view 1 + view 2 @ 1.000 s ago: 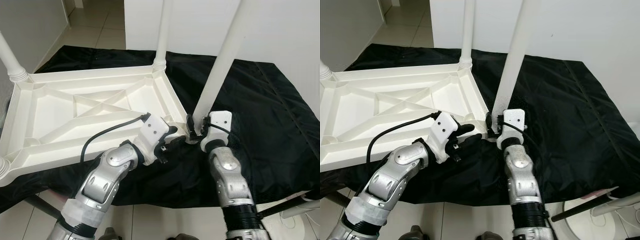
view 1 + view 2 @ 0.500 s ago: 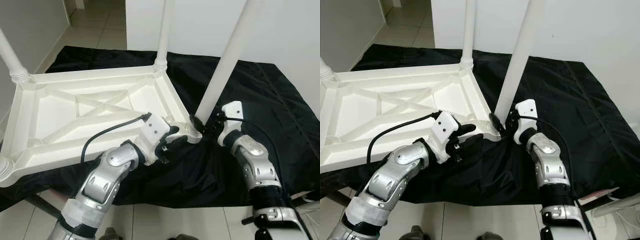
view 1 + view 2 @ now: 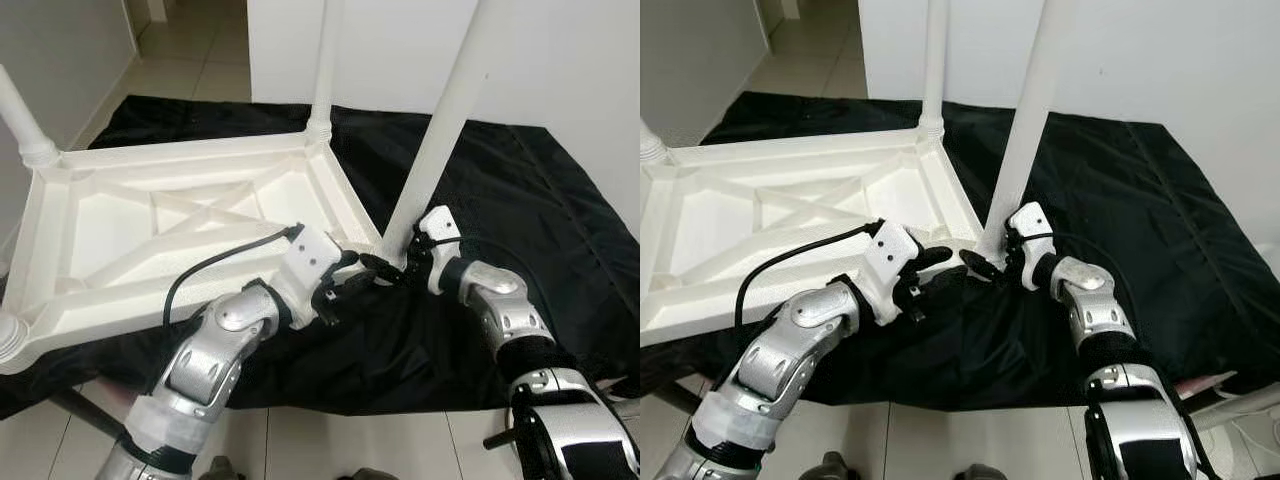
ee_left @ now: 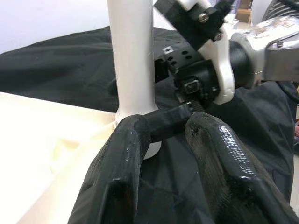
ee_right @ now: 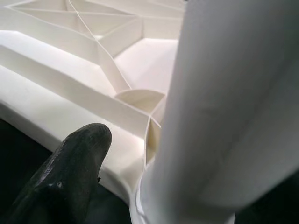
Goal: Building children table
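- Work table on a tiled floor [image 3: 190, 60] with a black cloth [image 3: 540, 190] spread over the table, white wall [image 3: 1160, 50] behind.
- White plastic children's table [image 3: 150, 225] lies upside down on the black cloth, ribbed underside facing up.
- Far leg [image 3: 322, 70] stands upright in the table's far corner socket; another leg [image 3: 22, 120] stands at the far corner on the robot's left.
- Near leg [image 3: 440, 130] stands at the table's near corner on the robot's right, leaning a bit away from the table, its foot end at the corner socket [image 3: 385, 262].
- Left gripper [image 3: 352, 285] sits at that same corner, just on the table side of the near leg base; fingers [image 4: 117, 168] parted a little with a gap between them, nothing gripped.
- Left wrist view: the near leg base is right ahead of the left gripper's fingertips, with the right gripper's black finger crossing between them.
- Right gripper [image 3: 392, 268] is on the opposite side of the near leg base from the table, pressed close against it; one black finger [image 5: 70, 168] lies beside the leg near the table rim.
- Cannot tell whether the right gripper actually clamps the leg or how far apart its fingers are.
- Black cable [image 3: 215, 265] loops from the left wrist over the table edge.
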You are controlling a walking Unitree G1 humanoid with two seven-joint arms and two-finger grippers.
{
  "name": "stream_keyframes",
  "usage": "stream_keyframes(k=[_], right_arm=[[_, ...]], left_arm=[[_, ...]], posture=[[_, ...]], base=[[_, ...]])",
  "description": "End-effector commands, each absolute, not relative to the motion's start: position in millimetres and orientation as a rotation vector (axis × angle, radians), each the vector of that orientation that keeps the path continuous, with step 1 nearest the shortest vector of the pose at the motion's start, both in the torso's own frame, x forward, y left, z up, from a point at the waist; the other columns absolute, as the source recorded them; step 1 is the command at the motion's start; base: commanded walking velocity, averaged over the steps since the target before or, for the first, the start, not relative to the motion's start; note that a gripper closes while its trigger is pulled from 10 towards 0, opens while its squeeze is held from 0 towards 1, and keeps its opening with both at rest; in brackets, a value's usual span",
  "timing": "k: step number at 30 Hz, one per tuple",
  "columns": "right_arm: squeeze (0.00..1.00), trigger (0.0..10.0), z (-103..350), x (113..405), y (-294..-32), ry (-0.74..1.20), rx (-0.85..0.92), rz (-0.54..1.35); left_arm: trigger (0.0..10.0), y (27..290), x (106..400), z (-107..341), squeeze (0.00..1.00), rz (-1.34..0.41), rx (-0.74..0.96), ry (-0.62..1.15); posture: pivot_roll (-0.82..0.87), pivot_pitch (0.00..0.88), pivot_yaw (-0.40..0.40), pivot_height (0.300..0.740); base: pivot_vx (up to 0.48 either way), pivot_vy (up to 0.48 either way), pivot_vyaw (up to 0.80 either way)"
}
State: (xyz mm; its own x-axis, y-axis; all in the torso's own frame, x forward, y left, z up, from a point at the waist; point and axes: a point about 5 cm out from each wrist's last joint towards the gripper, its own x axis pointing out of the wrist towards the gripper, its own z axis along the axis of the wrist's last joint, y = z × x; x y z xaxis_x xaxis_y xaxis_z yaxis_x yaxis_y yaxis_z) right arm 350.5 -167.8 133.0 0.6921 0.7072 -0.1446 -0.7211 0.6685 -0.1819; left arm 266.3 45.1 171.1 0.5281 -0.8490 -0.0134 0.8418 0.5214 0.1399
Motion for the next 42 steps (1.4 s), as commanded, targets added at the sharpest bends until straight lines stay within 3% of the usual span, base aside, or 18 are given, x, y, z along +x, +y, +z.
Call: stream_keyframes(k=[1,2,5,6,15,16,17,18,30,35,42], right_arm=[[0.00,10.0,129.7,350.8,-166.6,0.080,-0.253,0.822],[0.00,4.5,129.1,352.8,-165.4,0.083,-0.261,0.822],[0.00,4.5,129.2,354.9,-164.8,0.085,-0.265,0.813],[0.00,0.0,125.7,357.3,-166.4,0.114,-0.253,0.787],[0.00,0.0,114.0,350.7,-174.9,0.140,-0.219,0.753],[0.00,6.1,112.1,349.4,-176.8,0.141,-0.200,0.723],[0.00,6.1,112.1,349.4,-176.8,0.141,-0.200,0.723],[0.00,10.0,111.1,348.8,-178.3,0.135,-0.189,0.689],[0.00,10.0,107.6,351.5,-172.9,0.093,-0.106,0.364],[0.00,10.0,105.5,342.2,-142.4,0.055,0.040,0.011],[0.00,10.0,112.4,339.0,-129.4,0.008,0.034,-0.082]], left_arm=[[10.0,41.2,265.9,173.9,0.00,-1.026,0.139,-0.067],[10.0,41.0,266.5,173.8,0.00,-1.024,0.142,-0.069],[10.0,40.9,267.0,174.0,0.00,-1.022,0.148,-0.072],[10.0,42.0,268.6,174.8,0.00,-1.013,0.156,-0.079],[10.0,45.4,271.1,175.4,0.00,-0.993,0.159,-0.084],[10.0,46.1,271.1,175.0,0.00,-0.989,0.160,-0.083],[10.0,46.1,271.1,175.0,0.00,-0.989,0.160,-0.083],[10.0,47.0,271.1,174.5,0.00,-0.984,0.161,-0.081],[10.0,51.8,272.4,172.8,0.00,-0.948,0.150,-0.074],[10.0,51.0,270.5,170.4,0.00,-0.938,0.134,-0.069],[10.0,48.2,272.7,175.1,0.00,-0.932,0.124,-0.085]], posture=[[0.00,0.000,-0.058,0.740],[0.00,0.000,-0.060,0.740],[0.00,0.000,-0.060,0.740],[0.02,0.000,-0.066,0.740],[0.02,0.000,-0.063,0.740],[0.02,0.000,-0.061,0.740],[0.02,0.000,-0.061,0.740],[0.02,0.000,-0.062,0.740],[0.01,0.000,-0.062,0.740],[0.01,0.000,-0.066,0.740],[0.01,0.000,-0.065,0.740]], base=[[0.000,0.000,0.00],[0.000,0.000,0.00],[0.000,0.000,0.00],[0.000,0.000,0.00],[0.000,0.000,0.00],[0.000,0.000,0.00],[0.000,0.000,0.00],[0.000,0.000,0.00],[0.000,0.000,0.00],[0.000,0.000,0.00],[0.000,0.000,0.00]])
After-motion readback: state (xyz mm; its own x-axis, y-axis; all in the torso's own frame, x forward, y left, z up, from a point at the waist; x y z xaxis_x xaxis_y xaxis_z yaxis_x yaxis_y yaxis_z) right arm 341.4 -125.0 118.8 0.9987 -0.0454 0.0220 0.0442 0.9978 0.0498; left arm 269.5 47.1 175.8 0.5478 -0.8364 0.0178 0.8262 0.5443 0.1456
